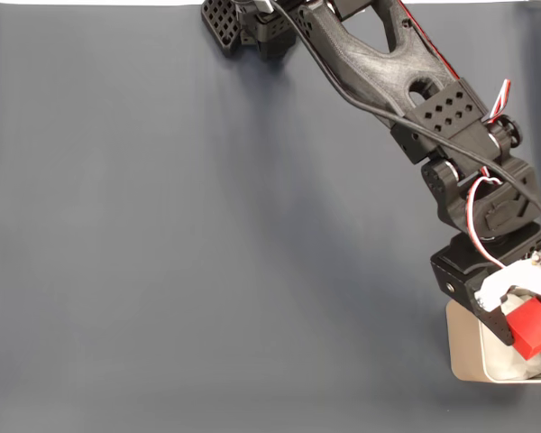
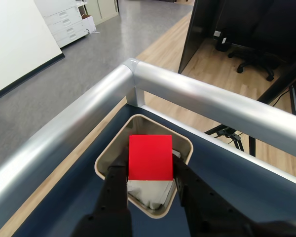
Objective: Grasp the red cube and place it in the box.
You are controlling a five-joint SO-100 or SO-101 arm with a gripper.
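In the fixed view we saw the dark blue-grey bench bare across its left and middle part, and the black arm ran from the top edge down to the lower right corner. There the gripper was closed on the red cube and held it above the box, whose beige wall showed at the right edge with the white lining inside it. In the wrist view we saw first a grey floor and a white cabinet at the far left, then the silver rail that framed the corner of the bench. Near the middle the box stood in this corner, close to the rail. The two black fingers of the gripper pressed the red cube from the left and from the right, and the cube hung over the open box, clear of the white lining that showed just under it. At the right we saw a wooden floor and an office chair behind the rail.
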